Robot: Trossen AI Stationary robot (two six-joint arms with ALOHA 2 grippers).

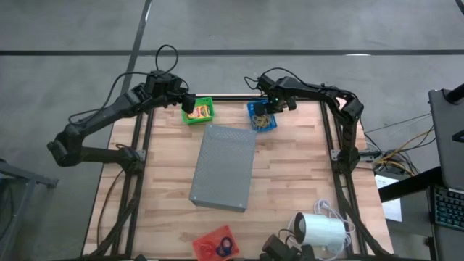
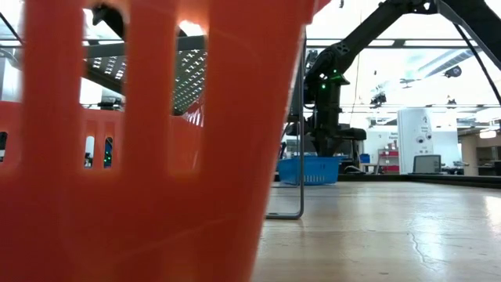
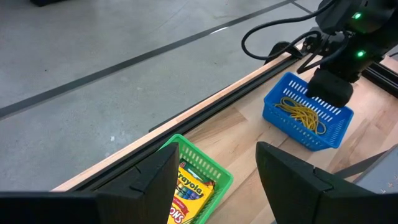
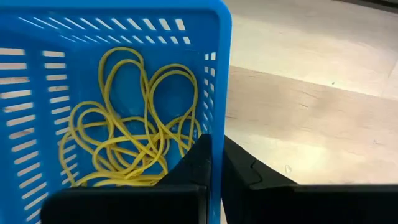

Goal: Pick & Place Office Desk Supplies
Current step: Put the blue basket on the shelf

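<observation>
The right gripper (image 4: 216, 163) is closed on the rim wall of the blue basket (image 1: 262, 116), one dark finger inside the wall and one outside, pressed together with the blue plastic between them. Inside that basket lies a loose tangle of yellow rubber bands (image 4: 127, 134), spread over the perforated floor and reaching close to the inner finger. Seen from above, the blue basket sits at about 12 o'clock on the wooden table (image 1: 290, 174), near the far edge.

The left gripper (image 3: 214, 171) hangs with its fingers apart over the green basket (image 1: 197, 111), which stands at about 11 o'clock, well apart from the blue one. A yellow crayon box (image 3: 186, 190) lies in the green basket, directly below the gap between those open fingers.

A grey perforated slab (image 1: 225, 167) covers the table's middle. At about 6 o'clock, an orange basket (image 1: 216, 244) holds red and blue rubber rings (image 1: 219, 245), and a white cylinder (image 1: 322, 232) with a cord lies at about 5 o'clock.
</observation>
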